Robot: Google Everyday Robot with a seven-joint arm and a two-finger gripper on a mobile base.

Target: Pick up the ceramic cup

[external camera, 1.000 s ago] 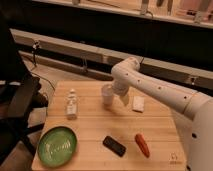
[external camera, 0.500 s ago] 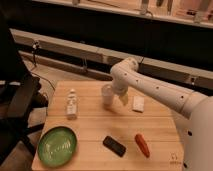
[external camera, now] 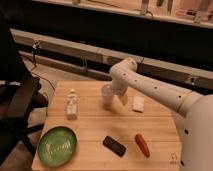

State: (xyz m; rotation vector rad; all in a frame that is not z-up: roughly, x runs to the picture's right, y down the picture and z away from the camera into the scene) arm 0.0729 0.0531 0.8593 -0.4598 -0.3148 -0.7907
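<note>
Pincer [external camera: 117, 96]: released, held just beside the ceramic cup [external camera: 106, 95], near the far edge of the desk [external camera: 90, 125]. Step judged: approach, cup not yet gripped. Jaws are to be set around it, then clenched.

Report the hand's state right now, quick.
Hand: open, beside the cup, which stands on the table; nothing held. Whether it touches the cup cannot be told.

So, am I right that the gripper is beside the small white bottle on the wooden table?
Not quite: the gripper is beside the ceramic cup on the wooden table, as the camera view shows; the small white bottle stands apart.
</note>
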